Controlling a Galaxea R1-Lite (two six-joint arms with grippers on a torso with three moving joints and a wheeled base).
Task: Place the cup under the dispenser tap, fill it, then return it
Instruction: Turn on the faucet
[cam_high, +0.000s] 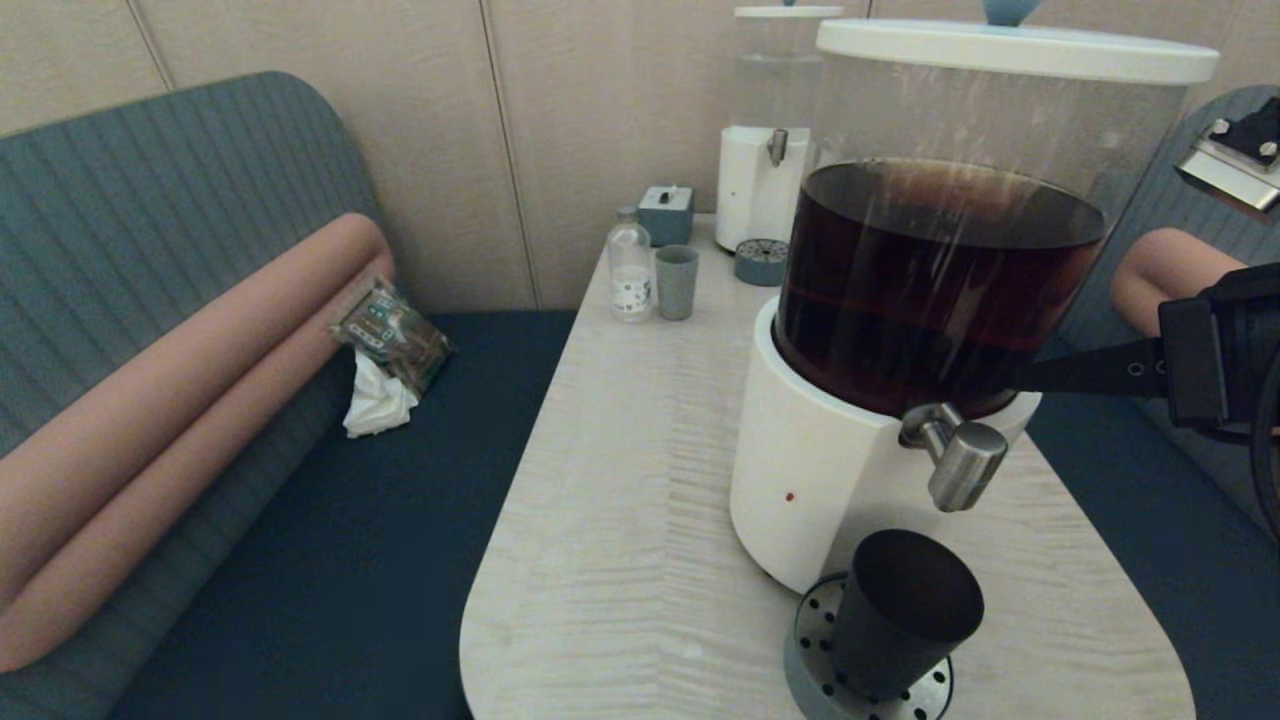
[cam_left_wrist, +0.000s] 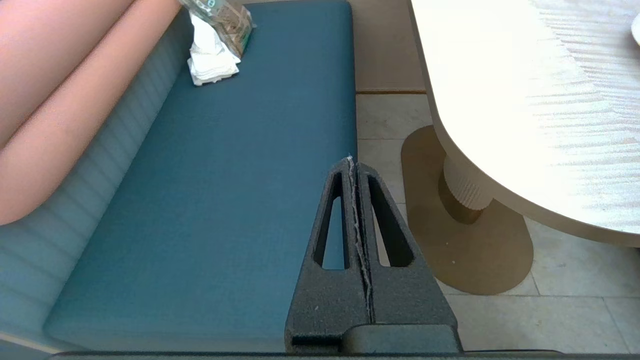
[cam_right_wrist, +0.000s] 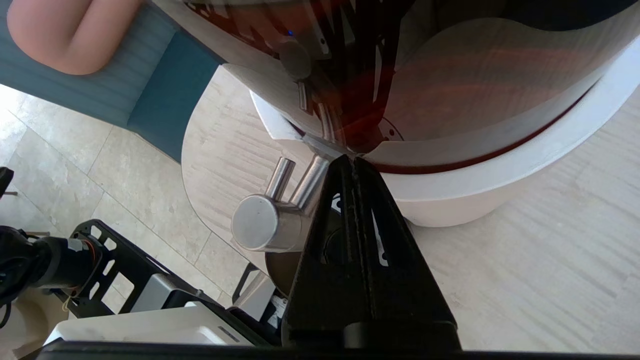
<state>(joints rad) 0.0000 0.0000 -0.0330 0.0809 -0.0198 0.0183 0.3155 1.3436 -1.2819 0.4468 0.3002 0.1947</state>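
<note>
The right tool (cam_right_wrist: 354, 162) is pressed tight together with nothing in it, its tip right up against the big dispenser (cam_high: 880, 330); the tap (cam_right_wrist: 272, 220) is just beside it, and the black cup (cam_high: 905, 625) stands on the drip tray (cam_high: 815, 665) below that tap. The left tool (cam_left_wrist: 352, 165) is also pinched closed and empty, hanging over the blue bench (cam_left_wrist: 225, 175), well apart from the table (cam_left_wrist: 525, 100).

Three camera stations: head, left wrist, right wrist.
We found the head camera looking forward and down over the table (cam_high: 620, 480), close to the dispenser tap (cam_high: 958, 455). The left wrist camera faced down at the bench seat (cam_left_wrist: 225, 200) and table edge (cam_left_wrist: 500, 125); the right wrist camera sat close behind the same tap (cam_right_wrist: 272, 220).
</note>
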